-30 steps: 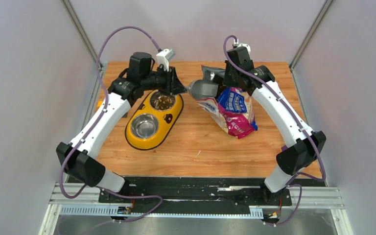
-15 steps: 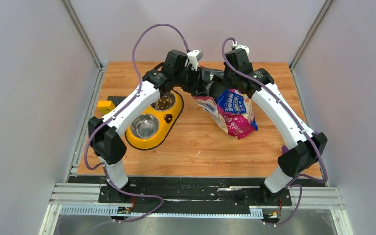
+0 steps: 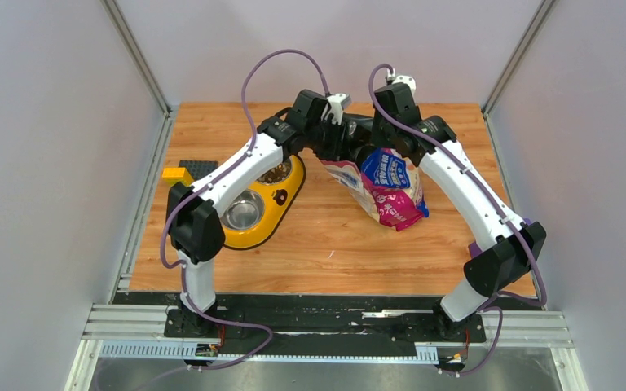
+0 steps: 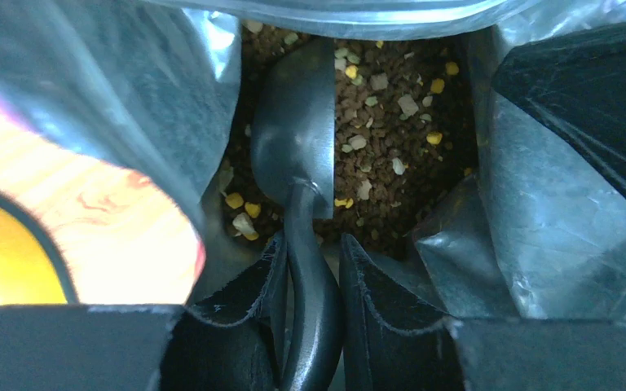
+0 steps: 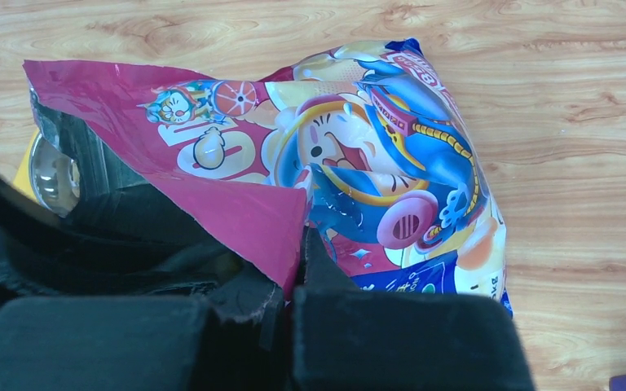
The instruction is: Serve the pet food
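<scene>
You are loading the grey scoop [image 4: 297, 138] inside the cat-food bag [image 5: 391, 163]. The bag lies on its side on the worktop [image 3: 326, 252], its mouth at the end nearest the yellow feeder [image 3: 257, 236].

Your left pincer [image 4: 310, 257] is partly closed on the scoop's thin handle, one finger on each side. The scoop's bowl rests on the kibble [image 4: 399, 122] deep in the bag. You cannot tell from the wrist view how much it has gathered. Your right pincer [image 5: 297, 261] is fully closed on the bag's torn pink rim, holding the mouth lifted and open.

- **Fill the scoop:** Push its lip down and forward into the pellets rather than skimming the top. Then roll the wrist so the bowl faces up before you draw back.
- **Hold the rim:** Leave the right pincer where it is. If the rim sags, the silver lining will likely fold onto the scoop and knock pellets off.
- **Withdraw straight:** The lining crowds both sides of the scoop, so back out along the line of the bag's mouth, not sideways.
- **Go slowly under load:** The handle looks narrow and smooth, and may twist in the grip once it carries weight.

The feeder stands just left of the bag. Its far bowl [image 3: 275, 171] holds some kibble and its near steel bowl [image 3: 244, 210] looks bare. The carry is short, so keep the scoop level.
</scene>
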`<state>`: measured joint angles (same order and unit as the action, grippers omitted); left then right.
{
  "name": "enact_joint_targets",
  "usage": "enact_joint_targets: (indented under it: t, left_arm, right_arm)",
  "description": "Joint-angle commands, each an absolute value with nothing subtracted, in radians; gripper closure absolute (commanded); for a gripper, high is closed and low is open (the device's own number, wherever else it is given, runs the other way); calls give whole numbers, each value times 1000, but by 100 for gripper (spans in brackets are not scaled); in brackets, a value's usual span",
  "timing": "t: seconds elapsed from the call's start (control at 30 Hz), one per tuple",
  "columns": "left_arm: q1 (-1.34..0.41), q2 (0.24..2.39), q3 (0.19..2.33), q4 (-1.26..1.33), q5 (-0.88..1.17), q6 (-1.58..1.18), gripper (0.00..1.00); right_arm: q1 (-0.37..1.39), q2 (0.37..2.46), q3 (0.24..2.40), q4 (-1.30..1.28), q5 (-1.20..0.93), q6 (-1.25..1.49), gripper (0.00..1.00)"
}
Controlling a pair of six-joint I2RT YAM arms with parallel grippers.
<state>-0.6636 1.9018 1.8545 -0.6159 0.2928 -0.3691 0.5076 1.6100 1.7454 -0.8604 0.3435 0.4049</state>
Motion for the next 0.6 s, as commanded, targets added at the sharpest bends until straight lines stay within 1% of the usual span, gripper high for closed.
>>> enact_joint_targets:
  t: [0.0, 0.17, 0.27, 0.47, 0.57]
  left_arm:
    - [-669, 1961, 1873, -621, 514, -408, 100]
    - [-664, 1948, 1845, -602, 615, -471, 100]
    - [-634, 1912, 1803, -543, 697, -577, 100]
    - [-550, 1804, 1610, -201, 856, -873, 100]
    - [-526, 1761, 1573, -176, 885, -914, 100]
  right_arm:
    - [514, 1561, 1743, -812, 356, 409, 100]
    - [512, 1559, 1743, -810, 363, 409, 100]
    - [511, 1557, 1743, -810, 371, 408, 100]
    - [505, 1552, 1737, -808, 378, 408, 100]
    - [500, 1551, 1736, -808, 380, 407, 100]
